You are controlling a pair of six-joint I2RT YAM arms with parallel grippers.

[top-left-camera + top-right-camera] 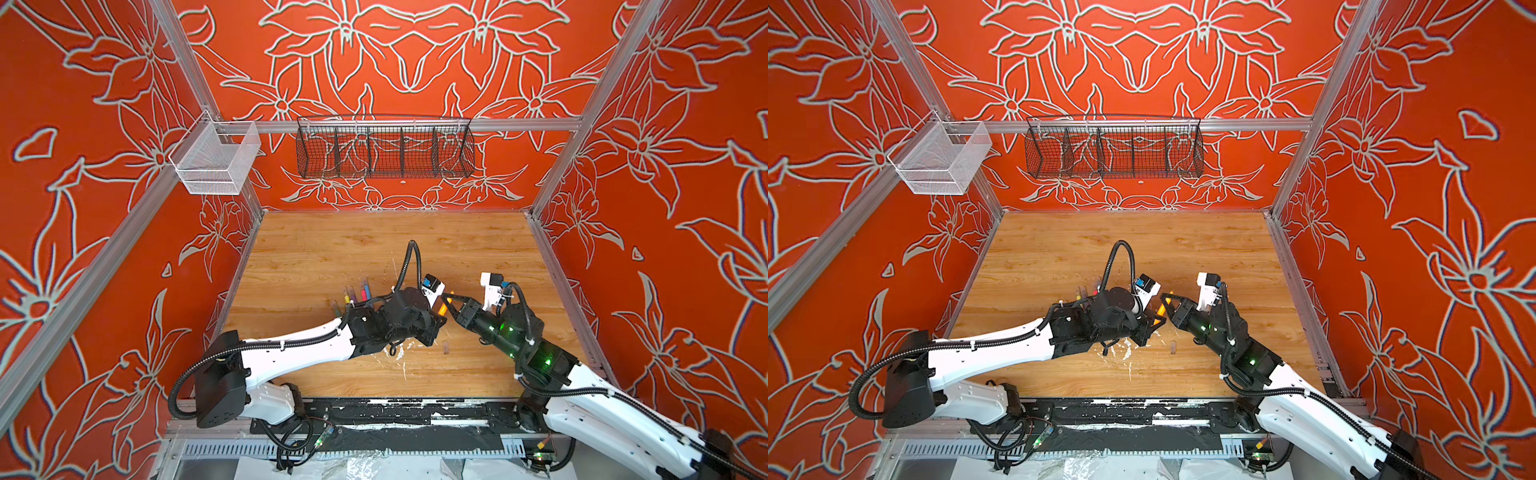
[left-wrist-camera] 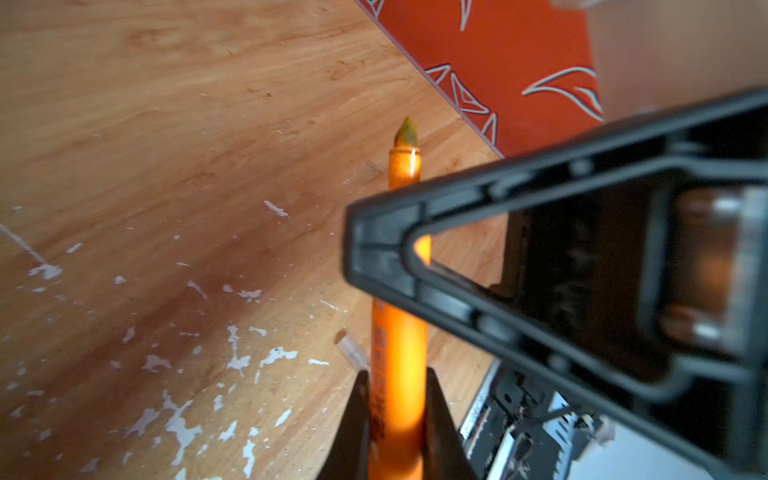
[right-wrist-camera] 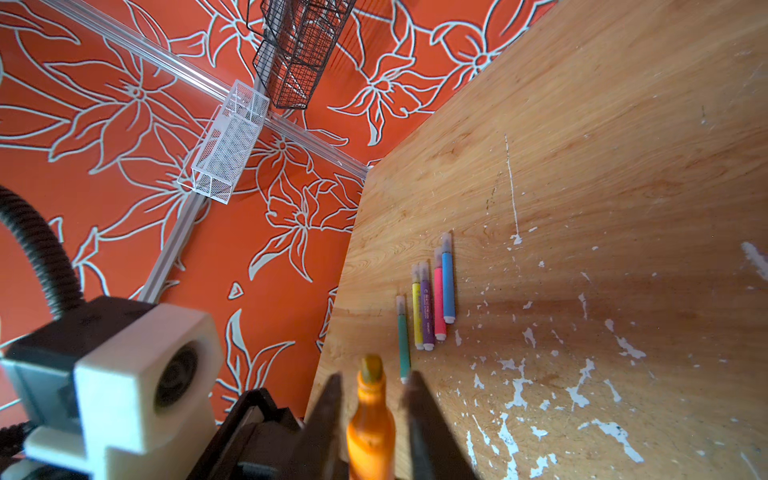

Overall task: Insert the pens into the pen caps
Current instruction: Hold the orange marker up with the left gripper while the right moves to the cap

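Orange pen (image 2: 401,345) in left hand (image 2: 397,382)

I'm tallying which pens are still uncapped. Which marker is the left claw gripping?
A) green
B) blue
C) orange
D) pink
C: the slim orange felt-tip marker is clamped in the left claw, with its bare tip pointing away from the claw.

Nothing legible: small print on the purple pen (image 3: 427,307) and orange pen (image 2: 400,365) is too blurred.

pens (image 3: 428,303): row on table (image 1: 374,249), left of left hand (image 2: 397,415) | cap (image 1: 446,347): on table, before left hand
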